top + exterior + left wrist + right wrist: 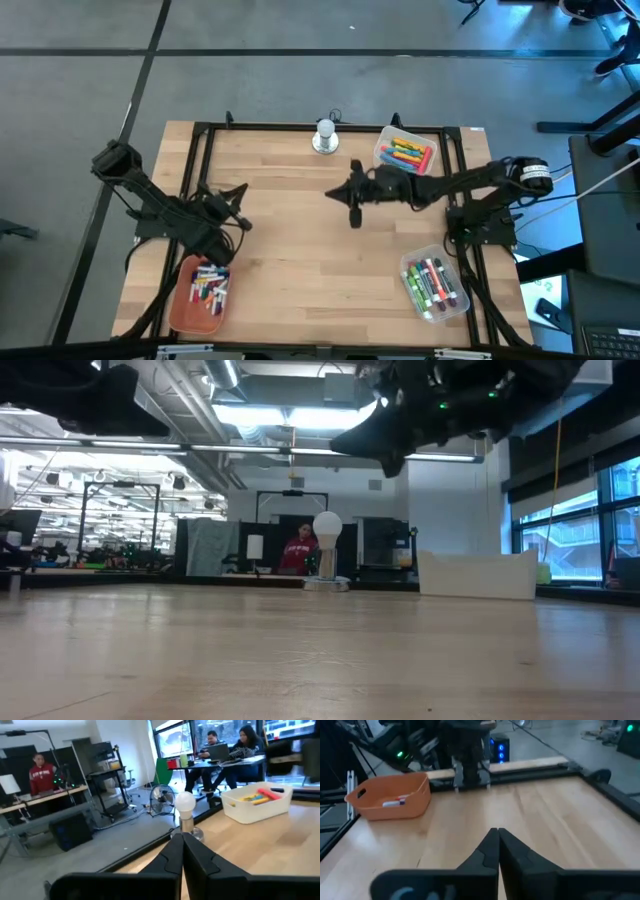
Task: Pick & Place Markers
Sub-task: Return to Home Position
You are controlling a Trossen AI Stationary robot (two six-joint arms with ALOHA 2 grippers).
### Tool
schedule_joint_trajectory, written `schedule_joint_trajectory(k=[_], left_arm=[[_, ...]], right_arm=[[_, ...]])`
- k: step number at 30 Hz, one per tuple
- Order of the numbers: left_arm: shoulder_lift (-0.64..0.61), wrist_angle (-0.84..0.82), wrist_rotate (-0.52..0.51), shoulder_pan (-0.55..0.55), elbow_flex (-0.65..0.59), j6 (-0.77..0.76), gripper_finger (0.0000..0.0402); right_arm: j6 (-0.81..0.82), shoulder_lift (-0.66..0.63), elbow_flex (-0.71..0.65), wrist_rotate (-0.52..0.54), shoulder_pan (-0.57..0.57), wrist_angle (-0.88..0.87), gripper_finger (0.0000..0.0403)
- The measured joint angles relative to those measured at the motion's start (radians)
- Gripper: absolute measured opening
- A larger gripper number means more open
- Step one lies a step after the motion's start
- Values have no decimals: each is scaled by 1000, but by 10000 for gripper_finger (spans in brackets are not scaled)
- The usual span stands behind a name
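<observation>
Left gripper [182, 838], pinched together, hangs near the markers [210, 288] in orange bin [179, 312].

Grey floor [300, 30] surrounds the wooden table [300, 230]; strip lights [290, 415], tall windows [620, 510] and desks [45, 802] lie beyond.

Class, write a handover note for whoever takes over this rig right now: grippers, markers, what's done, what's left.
Left gripper: shut, empty, raised near the orange bin.
Right gripper: shut, empty, over the middle of the table.
Markers lie in the orange bin, the white bin and the clear bin; none loose on the table.
To do: probably just parking both arms.
</observation>
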Motion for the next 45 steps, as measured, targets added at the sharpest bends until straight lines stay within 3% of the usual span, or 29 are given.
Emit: schedule_joint_trajectory(k=[6,14,18,21,26,28,36,39,42,45], left_arm=[[23,195,15,29,0,185,2],[103,654,186,102,0,588,2],[152,898,302,227,0,904,2],[169,1025,408,351,0,1141,2],[146,1064,547,523,0,1283,2],[127,1093,608,570,0,1375,2],[96,1485,1014,726,0,1863,3],[66,1556,1102,785,0,1890,2],[14,1589,1192,844,-12,1818,3],[-43,1822,1335,880,-129,1785,2]], right_arm=[[-32,-13,10,-112,-85,-9,8],[-144,-14,10,-165,-144,-43,9],[-148,-14,10,-166,-205,-43,9],[-126,-15,10,-244,-258,-44,9],[-30,-16,10,-471,-307,-100,9],[-21,-23,10,-514,-310,-163,9],[7,-120,10,-355,-279,-259,9],[2,-195,10,-321,-245,-275,10],[-40,-278,10,-244,-203,-330,10],[-97,-347,-27,-219,-167,-299,10]])
